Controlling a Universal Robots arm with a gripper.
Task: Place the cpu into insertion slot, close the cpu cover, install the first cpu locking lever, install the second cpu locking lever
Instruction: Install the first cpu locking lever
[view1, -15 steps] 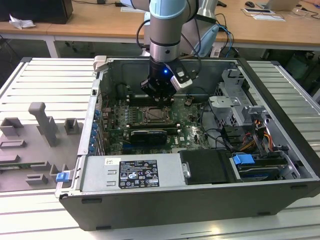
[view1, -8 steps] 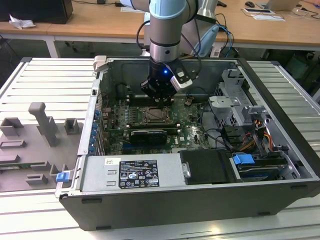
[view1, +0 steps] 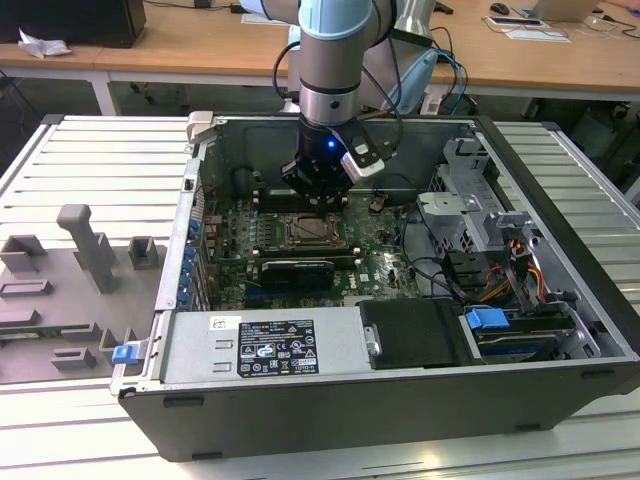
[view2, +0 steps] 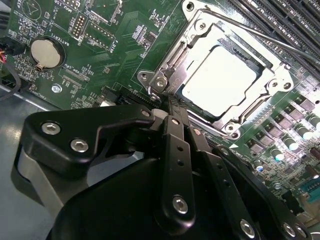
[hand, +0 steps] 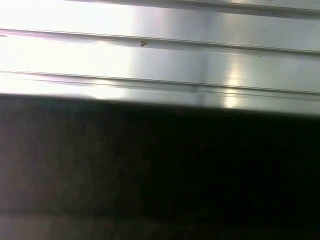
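Observation:
The cpu (view2: 222, 82) shows its pale metal face inside the insertion slot (view1: 310, 232) on the green board. The cpu cover (view2: 205, 27), a silvery frame, lies flat around the chip. A thin wire locking lever (view2: 280, 41) runs along the socket's far side. In the exterior view my gripper (view1: 322, 200) hangs just above the socket's back edge. In the second wrist view my gripper (view2: 174, 107) is shut, its black fingers (view2: 170, 145) pressed together, with the tips at the socket's corner bracket (view2: 159, 82). I see nothing between them.
The open computer case (view1: 560, 230) walls in the board. Black memory slots (view2: 290, 20) flank the socket, and a coin battery (view2: 44, 52) sits on the board. A labelled power supply (view1: 265, 345) lies at the front, cables and drive bays on the exterior view's right. Ribbed metal (hand: 160, 50) shows in the first wrist view.

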